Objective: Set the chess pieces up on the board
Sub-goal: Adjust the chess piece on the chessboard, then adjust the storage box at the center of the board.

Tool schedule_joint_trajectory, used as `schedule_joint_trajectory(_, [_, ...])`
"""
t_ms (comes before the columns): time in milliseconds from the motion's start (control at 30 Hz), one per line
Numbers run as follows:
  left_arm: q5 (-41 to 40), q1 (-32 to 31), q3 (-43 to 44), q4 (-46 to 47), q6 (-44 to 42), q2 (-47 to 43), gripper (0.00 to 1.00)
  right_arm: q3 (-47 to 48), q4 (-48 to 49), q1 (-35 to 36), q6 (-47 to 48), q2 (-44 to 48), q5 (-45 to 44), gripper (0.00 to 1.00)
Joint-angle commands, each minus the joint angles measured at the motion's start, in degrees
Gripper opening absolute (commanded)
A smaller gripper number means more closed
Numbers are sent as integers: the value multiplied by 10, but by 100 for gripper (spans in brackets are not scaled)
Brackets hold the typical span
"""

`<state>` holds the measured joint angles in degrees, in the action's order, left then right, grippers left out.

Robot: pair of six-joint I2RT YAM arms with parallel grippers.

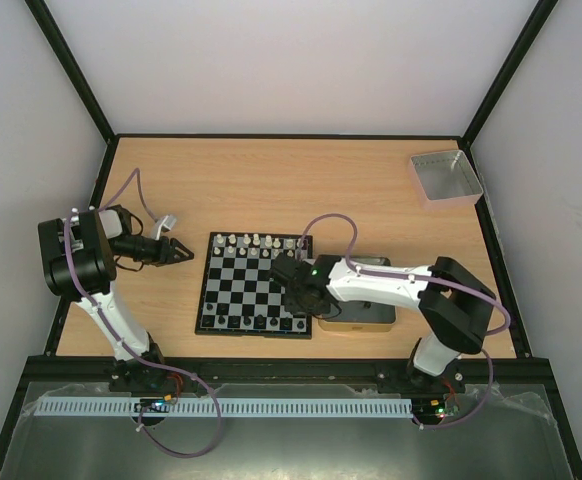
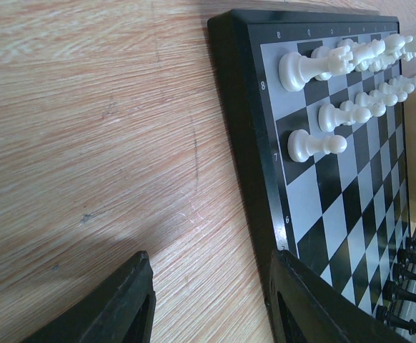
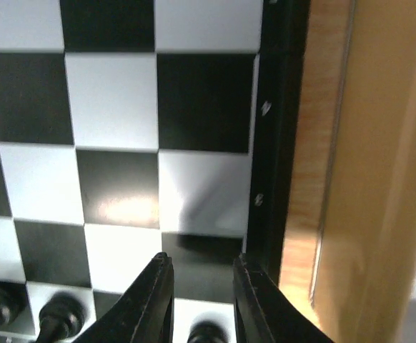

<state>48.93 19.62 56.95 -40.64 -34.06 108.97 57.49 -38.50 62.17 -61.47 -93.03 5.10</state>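
The board [image 1: 233, 287] lies mid-table. White chess pieces [image 1: 256, 243] line its far rows and black chess pieces [image 1: 251, 321] its near edge. My left gripper [image 1: 183, 251] hovers over bare wood just off the board's left edge. In the left wrist view it [image 2: 211, 266] is open with nothing between its fingers [image 2: 119, 307], and white pieces [image 2: 315, 68] stand further along the board [image 2: 244, 143]. My right gripper [image 1: 295, 296] hangs over the board's near right corner. It [image 3: 202, 268] is open above a dark square, with a black piece [image 3: 206, 334] standing lower between its fingers [image 3: 154, 304].
A gold-rimmed tin [image 1: 356, 322] lies against the board's right side, under my right arm, and shows at the right of the right wrist view [image 3: 387, 179]. A grey square tray [image 1: 445, 178] sits at the far right corner. Two more black pieces [image 3: 54, 318] stand left of my right fingers.
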Motion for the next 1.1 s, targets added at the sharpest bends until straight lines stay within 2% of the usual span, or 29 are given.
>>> schedule_joint_trajectory(0, [-152,8,-24,14,-4,45,47,28,-39,-37,36,-9,-41,22])
schedule_joint_trajectory(267, [-155,8,-24,17,-1,45,47,18,-91,-143,76,63,-83,20])
schedule_joint_trajectory(500, [-157,7,-22,19,3,50,47,-7,-110,-199,93,118,-97,19])
schedule_joint_trajectory(700, [-159,6,-23,21,7,50,47,-30,-103,-212,100,120,-94,20])
schedule_joint_trajectory(1067, [-159,6,-21,20,7,52,47,-69,-45,-194,92,119,-20,18])
